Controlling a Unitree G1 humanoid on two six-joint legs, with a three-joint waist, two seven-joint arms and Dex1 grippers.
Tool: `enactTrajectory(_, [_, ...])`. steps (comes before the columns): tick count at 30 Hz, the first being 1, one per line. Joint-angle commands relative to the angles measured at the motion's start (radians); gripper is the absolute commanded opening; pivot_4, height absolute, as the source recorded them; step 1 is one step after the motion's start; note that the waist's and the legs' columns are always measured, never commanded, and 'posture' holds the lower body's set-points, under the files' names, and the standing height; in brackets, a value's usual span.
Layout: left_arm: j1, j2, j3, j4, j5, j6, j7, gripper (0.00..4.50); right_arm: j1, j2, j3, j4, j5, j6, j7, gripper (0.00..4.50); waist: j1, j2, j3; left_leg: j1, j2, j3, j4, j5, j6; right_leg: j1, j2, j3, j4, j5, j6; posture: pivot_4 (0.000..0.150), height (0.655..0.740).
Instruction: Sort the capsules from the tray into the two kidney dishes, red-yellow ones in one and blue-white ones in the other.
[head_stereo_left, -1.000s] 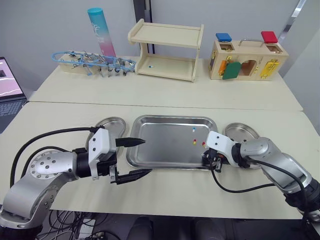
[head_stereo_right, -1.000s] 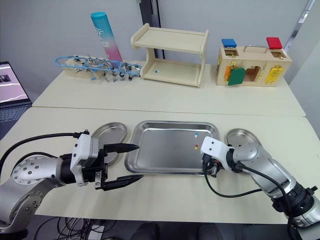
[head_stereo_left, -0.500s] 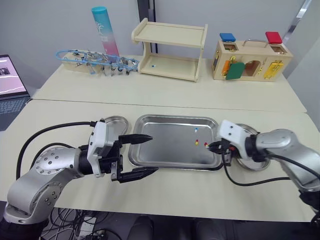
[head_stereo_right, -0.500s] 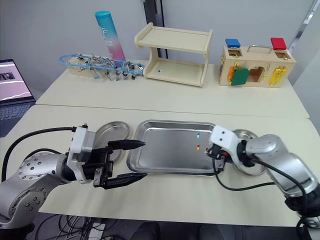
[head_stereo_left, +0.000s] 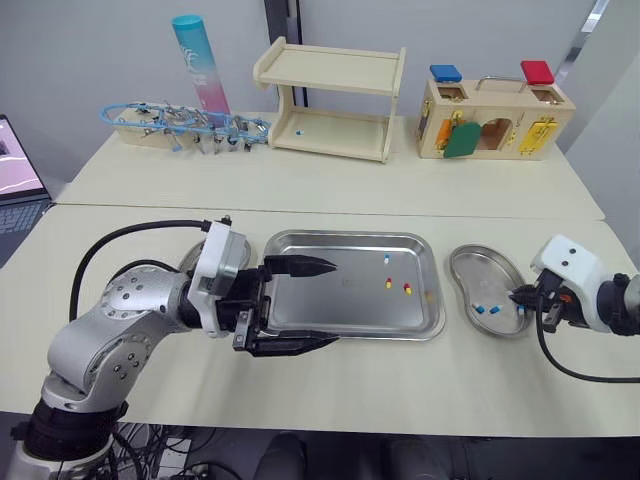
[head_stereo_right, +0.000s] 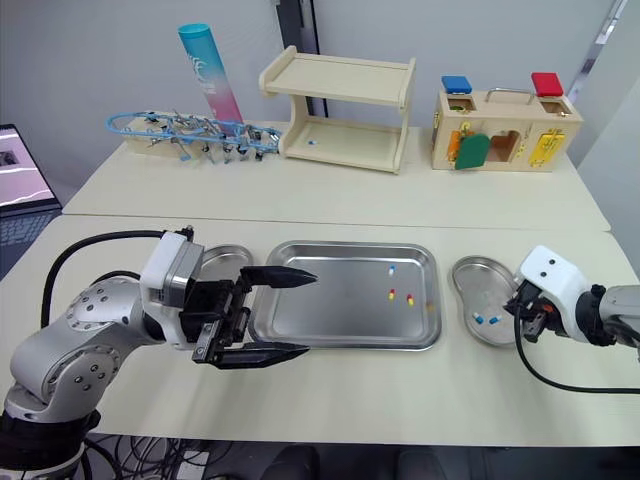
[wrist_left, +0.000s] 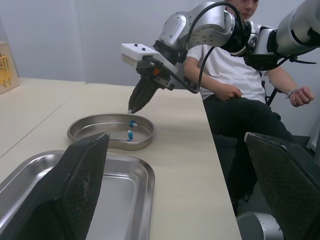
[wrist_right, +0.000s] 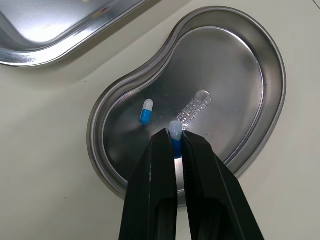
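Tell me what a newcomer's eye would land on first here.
The left gripper, spread wide open at the left end of the steel tray. Next, the right gripper poised above the right-hand dish, where blue-white capsules lie, and three capsules left in the tray.

We find no text, number or brand that can be read. An embossed stamp (wrist_right: 196, 106) stands on the floor of the kidney dish (wrist_right: 235, 65), but its characters are illegible. The print on the tall tube (head_stereo_left: 198, 60) is illegible too.
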Motion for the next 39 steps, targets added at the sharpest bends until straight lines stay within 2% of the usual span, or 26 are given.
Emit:
enactTrajectory(1, [-0.015,-0.004,-0.008,-0.008,0.006,-0.006,-0.014,4.50,-0.024,0.022,0.025,0.032,-0.020,-0.036,-0.043,0.67,0.002,0.000,0.000,0.000,0.000,0.000,0.000,0.000,0.000,0.000,0.000,0.000,0.000,0.000,0.000,0.150,0.7400])
enactTrajectory(2, [-0.016,-0.004,-0.009,-0.007,0.007,-0.006,-0.015,4.50,-0.032,0.028,0.034,0.045,-0.026,-0.044,-0.053,0.80,0.003,0.000,0.000,0.000,0.000,0.000,0.000,0.000,0.000,0.000,0.000,0.000,0.000,0.000,0.000,0.150,0.7400])
enactTrajectory(5, [-0.009,-0.001,-0.002,-0.010,0.011,-0.006,-0.014,4.50,-0.052,0.036,0.040,0.074,-0.023,-0.061,-0.064,1.65,0.004,0.000,0.000,0.000,0.000,0.000,0.000,0.000,0.000,0.000,0.000,0.000,0.000,0.000,0.000,0.150,0.7400])
enactTrajectory(10, [0.023,0.024,0.035,-0.020,0.002,0.012,-0.004,4.50,-0.058,0.015,0.017,0.087,-0.005,-0.098,-0.040,3.19,0.006,0.000,0.000,-0.001,0.000,0.000,0.000,0.000,0.000,0.000,0.000,0.000,0.000,0.000,0.000,0.150,0.7400])
enactTrajectory(14, [0.063,0.068,0.122,0.001,0.003,0.045,0.047,4.50,-0.020,0.009,-0.058,0.094,-0.002,-0.219,0.001,4.45,0.007,0.000,0.000,-0.001,0.000,0.000,0.000,0.000,0.000,-0.001,0.000,0.000,0.000,0.000,0.000,0.150,0.7400])
enactTrajectory(18, [0.185,0.119,0.302,0.126,0.064,0.047,0.099,4.50,0.060,0.058,-0.172,0.122,0.009,-0.460,0.069,4.49,0.006,0.000,0.000,-0.001,0.000,0.000,0.000,0.000,0.000,-0.001,0.000,0.000,0.000,0.000,0.000,0.150,0.7400])
enactTrajectory(25, [0.368,0.191,0.504,0.432,0.266,-0.097,0.100,4.50,0.119,0.043,-0.255,0.297,0.000,-0.652,0.171,4.49,0.008,0.001,0.000,0.000,0.000,0.000,-0.001,0.000,0.000,-0.001,0.000,0.000,0.000,0.000,0.000,0.150,0.7400])
enactTrajectory(33, [0.505,0.180,0.626,0.672,0.395,-0.247,0.109,4.50,0.244,0.015,-0.319,0.491,-0.032,-0.796,0.259,4.49,0.008,0.001,0.000,0.000,0.000,0.000,-0.002,0.000,0.000,-0.001,0.000,0.000,-0.001,0.000,0.000,0.150,0.7400])
enactTrajectory(39, [0.545,0.173,0.655,0.846,0.418,-0.328,0.090,4.50,0.336,0.025,-0.372,0.532,-0.046,-0.822,0.256,4.49,0.008,0.001,0.000,0.001,0.000,0.001,-0.002,0.000,0.000,-0.001,0.000,0.000,0.000,0.000,0.000,0.150,0.7400])
